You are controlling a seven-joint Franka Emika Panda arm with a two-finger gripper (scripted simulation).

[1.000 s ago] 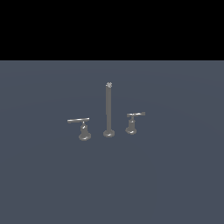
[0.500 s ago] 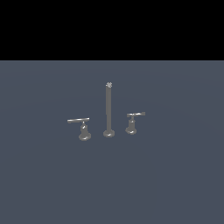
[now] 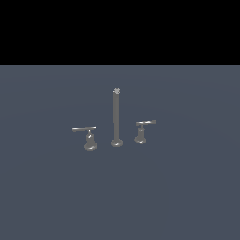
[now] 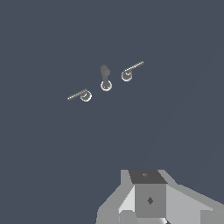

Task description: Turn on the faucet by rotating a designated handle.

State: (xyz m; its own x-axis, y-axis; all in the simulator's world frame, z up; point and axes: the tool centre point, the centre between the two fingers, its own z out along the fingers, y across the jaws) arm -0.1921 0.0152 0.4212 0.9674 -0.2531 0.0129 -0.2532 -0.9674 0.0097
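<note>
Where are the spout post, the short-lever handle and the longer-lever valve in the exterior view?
spout post (image 3: 116,117): exterior view, middle of the upright shaft.
handle (image 3: 146,123): exterior view, on the short lever bar.
longer-lever valve (image 3: 84,128): exterior view, on the thin lever bar.

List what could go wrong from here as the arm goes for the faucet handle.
1. Two similar levers flank the spout post; the tool might take the longer lever instead of the handle.
2. The handle is short and thin, so the tool may slip off.
3. The approach could bump the post.

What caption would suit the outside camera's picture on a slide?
Grey faucet on a bare floor: tall spout post between two lever valves, short handle at the view's right.
</note>
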